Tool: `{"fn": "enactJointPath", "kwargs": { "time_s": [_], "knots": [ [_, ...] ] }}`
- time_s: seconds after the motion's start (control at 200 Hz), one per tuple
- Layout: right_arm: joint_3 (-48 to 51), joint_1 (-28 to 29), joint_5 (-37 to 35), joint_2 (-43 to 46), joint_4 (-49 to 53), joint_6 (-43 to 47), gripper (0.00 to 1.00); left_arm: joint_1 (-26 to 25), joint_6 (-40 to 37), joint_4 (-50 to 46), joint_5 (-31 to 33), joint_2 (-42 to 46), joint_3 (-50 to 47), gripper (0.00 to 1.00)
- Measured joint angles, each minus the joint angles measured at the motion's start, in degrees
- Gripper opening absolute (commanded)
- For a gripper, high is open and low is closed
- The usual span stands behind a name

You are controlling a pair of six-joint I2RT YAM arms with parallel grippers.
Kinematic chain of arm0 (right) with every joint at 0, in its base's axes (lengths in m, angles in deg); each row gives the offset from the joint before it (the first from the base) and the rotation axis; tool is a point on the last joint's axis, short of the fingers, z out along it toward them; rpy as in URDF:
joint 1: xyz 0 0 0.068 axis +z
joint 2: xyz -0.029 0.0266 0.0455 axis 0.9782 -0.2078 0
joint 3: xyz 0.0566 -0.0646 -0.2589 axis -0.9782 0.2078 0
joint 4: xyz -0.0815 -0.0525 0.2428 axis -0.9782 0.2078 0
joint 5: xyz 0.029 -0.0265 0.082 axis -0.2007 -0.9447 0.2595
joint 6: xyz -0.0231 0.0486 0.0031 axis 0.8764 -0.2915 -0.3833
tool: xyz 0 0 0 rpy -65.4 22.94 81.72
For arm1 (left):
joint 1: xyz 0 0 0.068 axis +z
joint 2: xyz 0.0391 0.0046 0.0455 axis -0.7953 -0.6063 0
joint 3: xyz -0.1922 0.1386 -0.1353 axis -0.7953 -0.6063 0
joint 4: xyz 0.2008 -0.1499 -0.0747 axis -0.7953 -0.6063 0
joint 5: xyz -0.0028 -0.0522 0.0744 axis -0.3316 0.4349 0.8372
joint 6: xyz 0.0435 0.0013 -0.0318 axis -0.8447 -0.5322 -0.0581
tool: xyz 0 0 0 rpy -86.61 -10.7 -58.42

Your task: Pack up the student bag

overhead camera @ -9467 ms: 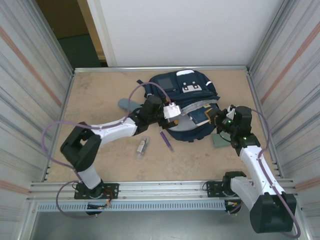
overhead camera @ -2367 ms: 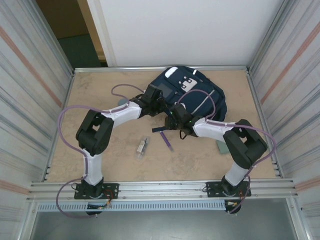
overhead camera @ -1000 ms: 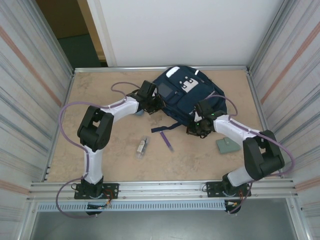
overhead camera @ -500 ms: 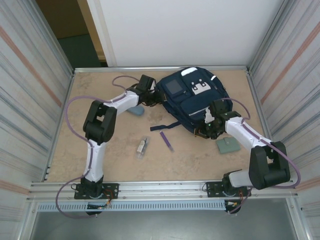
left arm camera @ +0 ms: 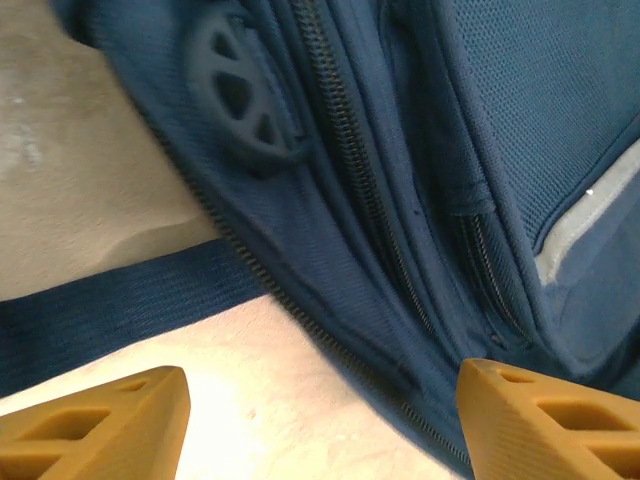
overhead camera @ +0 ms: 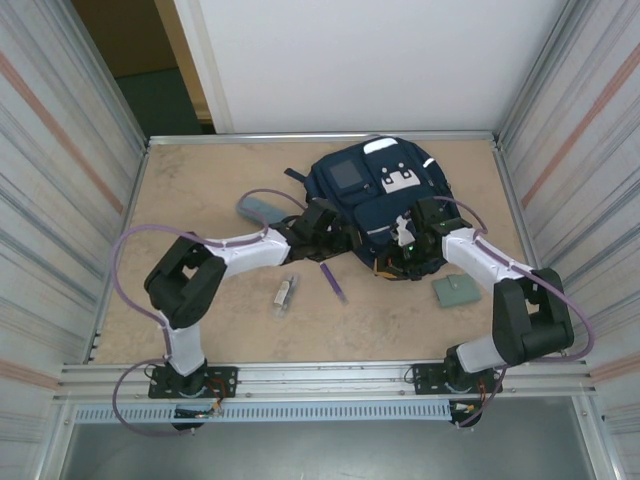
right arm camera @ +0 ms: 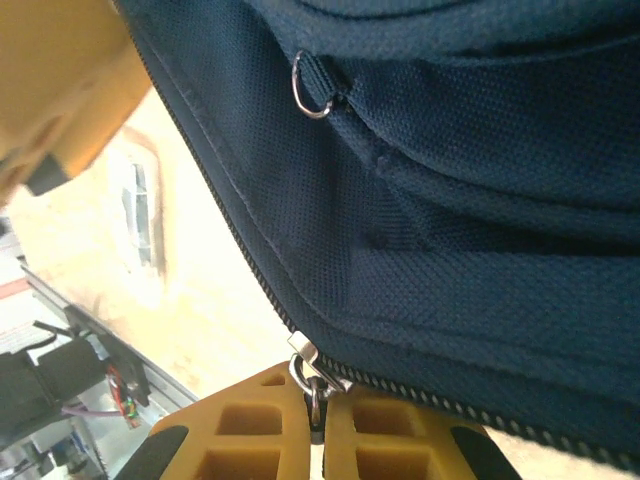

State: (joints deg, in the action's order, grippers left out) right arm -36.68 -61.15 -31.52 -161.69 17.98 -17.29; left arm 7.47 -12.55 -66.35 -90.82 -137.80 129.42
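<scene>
Left hand (left arm camera: 322, 405) fingers spread wide; right hand (right arm camera: 318, 425) pinched shut; both arms extended forward.

The navy bag (overhead camera: 385, 200) is lying flat before me, far and right of centre, front facing up, white patches (overhead camera: 398, 180) showing, a dark strap (overhead camera: 292, 175) trailing left.
</scene>
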Motion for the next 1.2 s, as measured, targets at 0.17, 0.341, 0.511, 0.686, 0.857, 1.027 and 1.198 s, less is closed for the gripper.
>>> {"fn": "enactJointPath", "kwargs": {
  "time_s": [0.17, 0.341, 0.511, 0.686, 0.857, 1.027, 1.198],
  "knots": [
    [0.2, 0.0, 1.0, -0.2, -1.4, -0.5, 0.00, -1.2, 2.0, 2.9, 5.3, -4.1, 2.4, 0.30],
    [0.2, -0.8, -1.4, -0.2, -0.9, -0.5, 0.00, -0.9, 3.1, 4.2, 7.5, -5.1, 2.5, 0.00],
    [0.3, -6.8, -10.2, 0.2, 3.6, -0.4, 0.00, 1.7, 1.3, 3.9, 4.0, -5.8, 3.2, 0.00],
    [1.5, -12.0, -14.3, 3.1, 4.0, -0.6, 0.00, 6.8, -2.4, 2.4, -2.1, -9.8, 8.7, 0.00],
    [1.9, -14.4, -15.0, 4.5, 2.6, -1.6, 0.00, 9.9, -5.0, 0.0, -7.2, -14.0, 15.1, 0.06],
    [2.3, -14.7, -14.3, 3.6, 1.0, -2.1, 0.00, 13.5, -6.1, -1.9, -9.5, -16.8, 19.6, 0.52],
    [2.3, -9.5, -12.3, 1.7, -0.8, -2.5, 0.00, 17.1, -7.0, -3.8, -9.6, -11.9, 14.9, 0.62]
  ]
}}
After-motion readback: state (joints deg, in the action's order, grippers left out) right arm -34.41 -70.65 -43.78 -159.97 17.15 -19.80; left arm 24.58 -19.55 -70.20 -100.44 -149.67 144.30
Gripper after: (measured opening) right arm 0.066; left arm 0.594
